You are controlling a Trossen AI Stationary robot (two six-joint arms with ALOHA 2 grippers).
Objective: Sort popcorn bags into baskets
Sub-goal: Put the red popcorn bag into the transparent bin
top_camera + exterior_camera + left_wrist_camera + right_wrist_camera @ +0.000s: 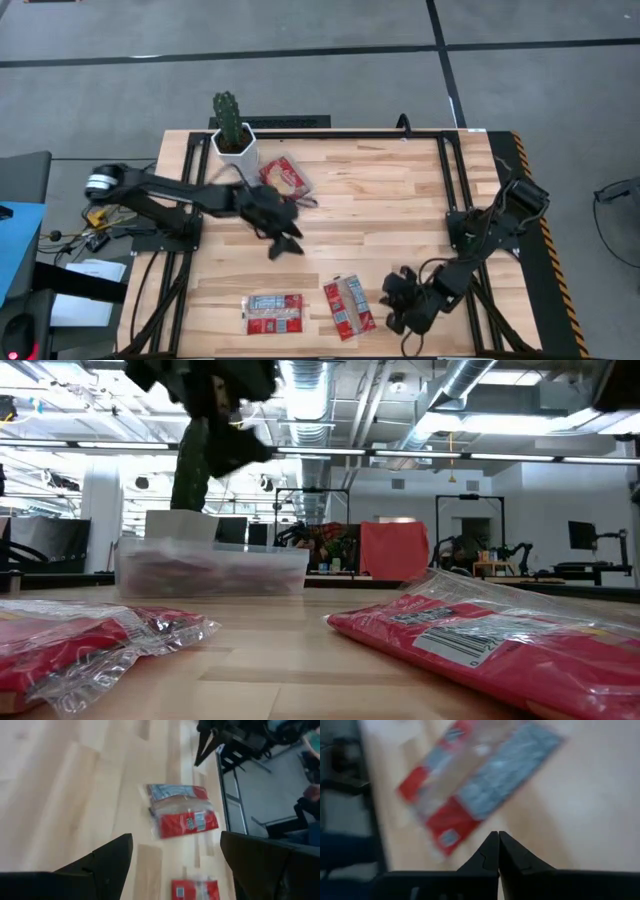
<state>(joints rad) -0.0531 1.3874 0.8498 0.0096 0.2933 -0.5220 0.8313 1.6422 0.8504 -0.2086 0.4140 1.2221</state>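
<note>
Two red popcorn bags lie flat near the table's near edge: one (pixel 274 313) (pixel 90 645) to the left, one (pixel 349 305) (pixel 500 645) (pixel 182 817) to the right. The clear basket (pixel 303 190) (pixel 210 565) stands by the far edge next to the cactus, with red packets inside. My left gripper (pixel 282 243) (pixel 176 837) hovers open above mid-table, between the basket and the loose bags. My right gripper (pixel 392 300) (pixel 498 836) is shut, low by the near edge, just right of the right-hand bag (pixel 475 785).
A white hexagonal pot with a cactus (pixel 232 130) stands at the far-left corner beside the basket. A black frame rail (pixel 445 180) runs along the table's right side. Bare wood (pixel 380 210) lies between the basket and the right arm.
</note>
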